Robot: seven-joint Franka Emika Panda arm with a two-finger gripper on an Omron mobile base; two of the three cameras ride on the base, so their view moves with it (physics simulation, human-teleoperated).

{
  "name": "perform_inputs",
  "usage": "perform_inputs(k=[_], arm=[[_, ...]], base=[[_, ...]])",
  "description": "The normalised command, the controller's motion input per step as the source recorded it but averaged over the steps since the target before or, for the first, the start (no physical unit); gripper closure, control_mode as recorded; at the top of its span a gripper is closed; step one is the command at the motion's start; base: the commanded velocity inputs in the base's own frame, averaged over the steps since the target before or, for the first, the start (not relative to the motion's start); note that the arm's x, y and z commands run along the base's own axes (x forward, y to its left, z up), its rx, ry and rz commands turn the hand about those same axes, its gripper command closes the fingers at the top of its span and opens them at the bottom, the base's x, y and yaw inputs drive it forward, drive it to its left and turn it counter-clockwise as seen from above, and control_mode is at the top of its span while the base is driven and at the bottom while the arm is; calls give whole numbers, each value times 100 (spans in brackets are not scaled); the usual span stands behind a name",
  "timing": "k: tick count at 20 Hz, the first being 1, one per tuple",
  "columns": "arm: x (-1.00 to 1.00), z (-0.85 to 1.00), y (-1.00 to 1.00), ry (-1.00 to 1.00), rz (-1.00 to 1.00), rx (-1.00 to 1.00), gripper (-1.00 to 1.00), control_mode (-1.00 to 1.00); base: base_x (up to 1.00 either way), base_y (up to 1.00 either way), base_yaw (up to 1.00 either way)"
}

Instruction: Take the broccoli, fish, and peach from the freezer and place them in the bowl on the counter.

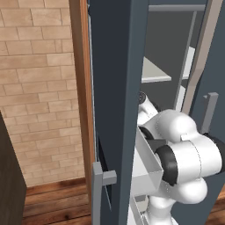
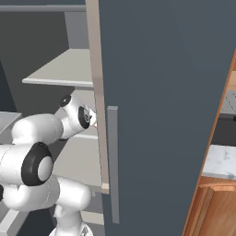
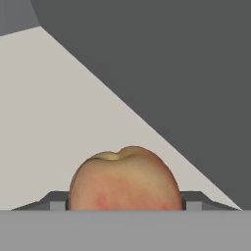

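**Peach clamped between the jaws inside the freezer**

Hand view: the peach sits squarely between the two grey fingertips, one at each flank and both touching its skin. The jaws are closed on the fruit, held apart by its width. Its skin is red-orange low down and paler, yellowish, near the stem dimple at the top. Behind it runs a pale grey shelf, meeting a dark grey inner wall along a slanting edge. Whether the peach rests on the shelf or is clear of it cannot be told.

Left base view: the white arm reaches into the freezer past the edge of its open slate-blue door. A grey door bin stands just beside the arm's elbow, and a pale shelf shows higher inside.

Right base view: the arm's wrist passes behind the door edge, level with the gap between two pale shelves. A grey bar handle runs down the door face. At the far right, a strip of marble bench lies above a brown cabinet.
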Motion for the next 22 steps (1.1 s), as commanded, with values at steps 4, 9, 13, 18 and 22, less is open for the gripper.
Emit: perform_inputs(k=[4,9,13,18,22], arm=[[-58,0,-1,0,7,0,100,-100],[-34,11,0,0,17,4,100,-100],[-23,30,0,0,19,7,100,-100],[-34,30,2,0,19,5,100,-100],[-48,45,0,0,17,4,100,-100]], base=[[0,0,0],[0,0,0],[0,0,0],[0,0,0],[0,0,0]])
